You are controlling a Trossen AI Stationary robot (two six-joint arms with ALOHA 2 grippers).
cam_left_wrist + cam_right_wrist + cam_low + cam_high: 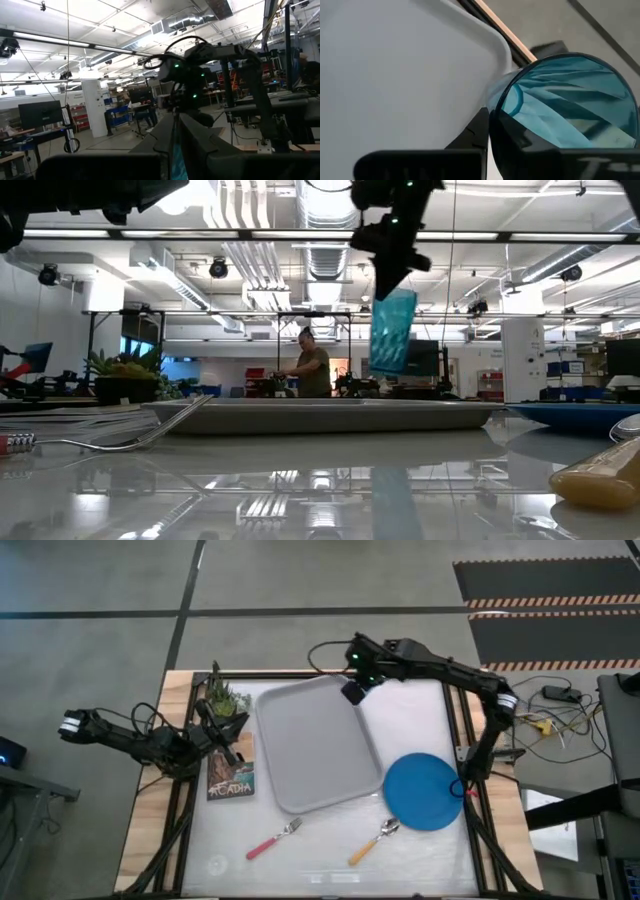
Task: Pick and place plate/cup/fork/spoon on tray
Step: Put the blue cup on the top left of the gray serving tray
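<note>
The light grey tray lies at the table's middle. My right gripper is shut on the teal cup above the tray's far right corner; in the high view the gripper hides the cup. The blue plate lies flat on the table right of the tray. The pink-handled fork and the orange-handled spoon lie on the table near its front edge. My left gripper is shut and empty at the table's left, by the book. My right gripper holds the cup by its rim, one finger inside the mouth and one outside the wall. The fingers come from above, pointing down. The cup hangs below them, mouth up and slightly tilted, lifted clear above the tray.
A potted plant and a book with a picture cover sit left of the tray, close to my left gripper. A person stands in the room beyond the table. The fork and the spoon lie between the tray and the front edge.
</note>
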